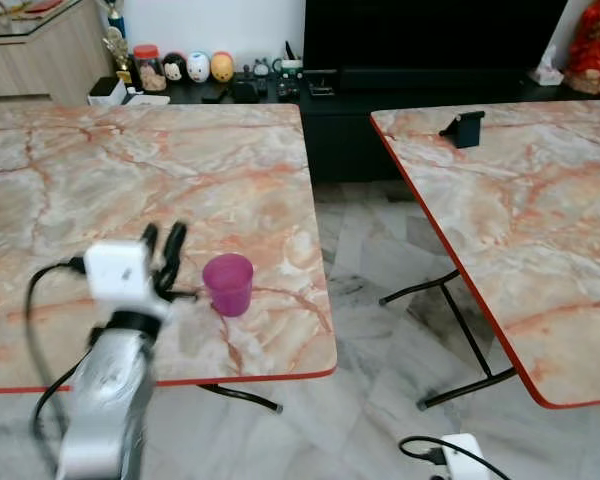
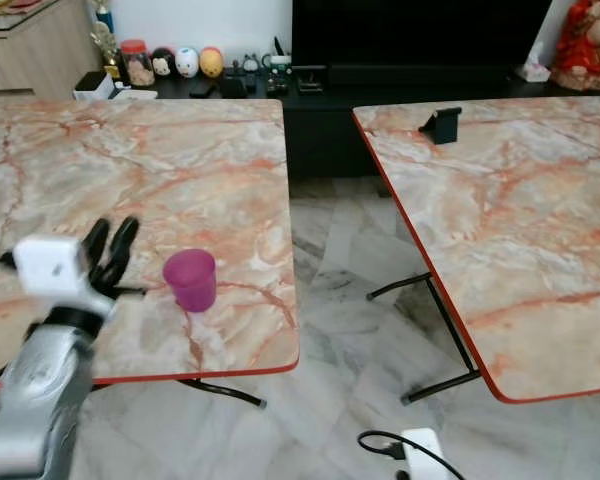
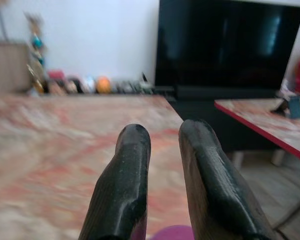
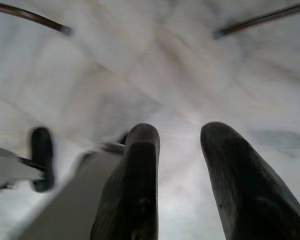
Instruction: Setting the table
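The right tool (image 4: 172,165) hangs low over the floor (image 1: 380,330), its fingers apart and holding nothing. Well above the near worktop (image 1: 130,180), the left tool (image 1: 163,245) is in the air, higher than the cup (image 1: 228,284) and to the cup's left; its fingers are a little apart, with a narrow gap, and hold nothing. The cup stands upright near the front right corner of this worktop. A second worktop (image 1: 540,220) is to the right, with a small dark stand (image 1: 464,128) at its far end. Beyond both is a black TV (image 1: 430,35).
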Robot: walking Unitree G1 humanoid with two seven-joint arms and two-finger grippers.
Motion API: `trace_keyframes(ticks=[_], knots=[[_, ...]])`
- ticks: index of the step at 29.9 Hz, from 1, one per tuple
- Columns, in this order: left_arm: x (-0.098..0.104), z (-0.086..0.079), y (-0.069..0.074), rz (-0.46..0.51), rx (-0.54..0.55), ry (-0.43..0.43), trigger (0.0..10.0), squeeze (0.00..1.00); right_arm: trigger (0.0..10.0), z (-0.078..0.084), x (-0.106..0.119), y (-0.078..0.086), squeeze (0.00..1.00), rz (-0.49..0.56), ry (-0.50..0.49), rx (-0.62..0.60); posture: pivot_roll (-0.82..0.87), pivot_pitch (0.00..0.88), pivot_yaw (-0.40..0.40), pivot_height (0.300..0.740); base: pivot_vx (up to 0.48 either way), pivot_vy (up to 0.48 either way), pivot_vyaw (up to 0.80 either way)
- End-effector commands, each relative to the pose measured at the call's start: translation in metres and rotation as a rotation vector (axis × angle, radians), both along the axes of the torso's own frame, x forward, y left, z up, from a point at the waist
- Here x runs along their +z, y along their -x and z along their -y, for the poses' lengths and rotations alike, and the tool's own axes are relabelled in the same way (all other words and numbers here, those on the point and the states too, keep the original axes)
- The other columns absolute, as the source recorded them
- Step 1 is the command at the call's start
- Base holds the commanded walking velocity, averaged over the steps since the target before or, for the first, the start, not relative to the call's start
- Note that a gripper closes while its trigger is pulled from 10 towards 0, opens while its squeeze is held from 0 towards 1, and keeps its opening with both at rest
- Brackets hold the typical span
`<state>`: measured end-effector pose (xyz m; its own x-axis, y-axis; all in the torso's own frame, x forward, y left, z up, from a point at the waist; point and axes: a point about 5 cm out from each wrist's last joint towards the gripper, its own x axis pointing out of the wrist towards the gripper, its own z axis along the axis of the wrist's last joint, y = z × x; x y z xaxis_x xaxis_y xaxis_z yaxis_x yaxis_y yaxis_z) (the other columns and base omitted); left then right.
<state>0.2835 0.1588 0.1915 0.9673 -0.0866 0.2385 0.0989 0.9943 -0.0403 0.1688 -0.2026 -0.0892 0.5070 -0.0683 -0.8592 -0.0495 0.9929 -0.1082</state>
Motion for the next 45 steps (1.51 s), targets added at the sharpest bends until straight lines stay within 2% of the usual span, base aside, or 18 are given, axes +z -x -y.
trace_keyframes(ticks=[1, 3, 5, 7, 8, 9, 10, 11, 13, 14, 15, 23, 30, 31, 34, 45], knots=[[-0.014, -0.001, -0.006, -0.095, 0.001, 0.043, 10.0, 0.00, 10.0, -0.005, -0.001, -0.001, 0.00, -0.008, 0.012, 0.001, -0.01, 0.000, 0.028, 0.707, 0.000, 0.000, 0.00], [-0.015, 0.005, -0.012, -0.121, -0.031, 0.067, 10.0, 0.00, 10.0, -0.012, -0.001, -0.003, 0.00, -0.005, 0.006, 0.006, -0.02, 0.000, 0.033, 0.707, 0.000, 0.000, 0.00], [-0.013, 0.010, -0.019, -0.154, -0.063, 0.050, 10.0, 0.00, 10.0, -0.022, -0.001, -0.006, 0.00, -0.001, -0.003, 0.011, -0.03, 0.000, 0.041, 0.707, 0.000, 0.000, 0.00], [-0.013, 0.010, -0.021, -0.173, -0.058, 0.045, 10.0, 0.00, 10.0, -0.024, -0.001, -0.007, 0.00, 0.001, -0.005, 0.012, -0.03, 0.000, 0.042, 0.707, 0.000, 0.000, 0.00], [-0.013, 0.008, -0.025, -0.213, -0.038, 0.044, 10.0, 0.00, 10.0, -0.030, 0.000, -0.009, 0.00, 0.003, -0.009, 0.016, -0.03, 0.000, 0.047, 0.707, 0.000, 0.000, 0.00], [-0.013, 0.006, -0.025, -0.219, -0.034, 0.053, 10.0, 0.73, 10.0, -0.033, 0.000, -0.009, 0.00, 0.003, -0.010, 0.018, -0.03, 0.000, 0.047, 0.707, 0.000, 0.000, 0.00], [-0.012, 0.004, -0.025, -0.228, -0.025, 0.065, 10.0, 0.73, 10.0, -0.035, 0.000, -0.010, 0.00, 0.004, -0.012, 0.020, -0.03, 0.000, 0.049, 0.707, 0.000, 0.000, 0.00], [-0.012, 0.002, -0.026, -0.244, -0.013, 0.078, 10.0, 1.00, 10.0, -0.038, 0.000, -0.011, 0.00, 0.004, -0.013, 0.023, -0.03, 0.000, 0.049, 0.707, 0.000, 0.000, 0.00], [-0.013, -0.001, -0.026, -0.267, 0.000, 0.085, 10.0, 1.00, 10.0, -0.041, 0.000, -0.011, 0.00, 0.005, -0.015, 0.026, -0.03, 0.000, 0.049, 0.707, 0.000, 0.000, 0.00], [-0.019, -0.007, -0.025, -0.340, 0.028, 0.095, 10.0, 1.00, 10.0, -0.034, -0.001, -0.008, 0.00, -0.003, -0.006, 0.024, -0.03, 0.000, 0.051, 0.707, 0.000, 0.000, 0.00], [-0.019, -0.010, -0.024, -0.361, 0.038, 0.096, 10.0, 1.00, 10.0, -0.030, -0.002, -0.006, 0.00, -0.006, -0.002, 0.023, -0.03, 0.000, 0.051, 0.707, 0.000, 0.000, 0.00], [-0.013, -0.019, -0.018, -0.421, 0.074, 0.119, 10.0, 1.00, 10.0, -0.024, -0.002, -0.003, 0.00, -0.018, 0.015, 0.051, -0.01, 0.000, 0.044, 0.707, 0.000, 0.000, 0.00], [-0.013, -0.019, -0.016, -0.475, 0.056, 0.153, 10.0, 1.00, 10.0, -0.023, -0.002, -0.004, 0.00, -0.016, 0.018, 0.059, 0.00, 0.000, 0.041, 0.707, 0.000, 0.000, 0.00], [-0.013, -0.019, -0.016, -0.484, 0.053, 0.161, 10.0, 0.00, 10.0, -0.023, -0.002, -0.004, 0.00, -0.016, 0.018, 0.058, 0.00, 0.000, 0.040, 0.707, 0.000, 0.000, 0.00], [-0.016, -0.022, -0.012, -0.533, 0.054, 0.158, 10.0, 0.00, 10.0, -0.022, -0.002, -0.004, 0.00, -0.019, 0.024, 0.062, 0.00, 0.000, 0.036, 0.707, 0.000, 0.000, 0.00], [-0.016, -0.022, -0.010, -0.574, 0.050, 0.167, 10.0, 0.00, 10.0, -0.023, -0.002, -0.005, 0.00, -0.020, 0.031, 0.076, 0.00, 0.000, 0.036, 0.707, 0.000, 0.000, 0.00]])
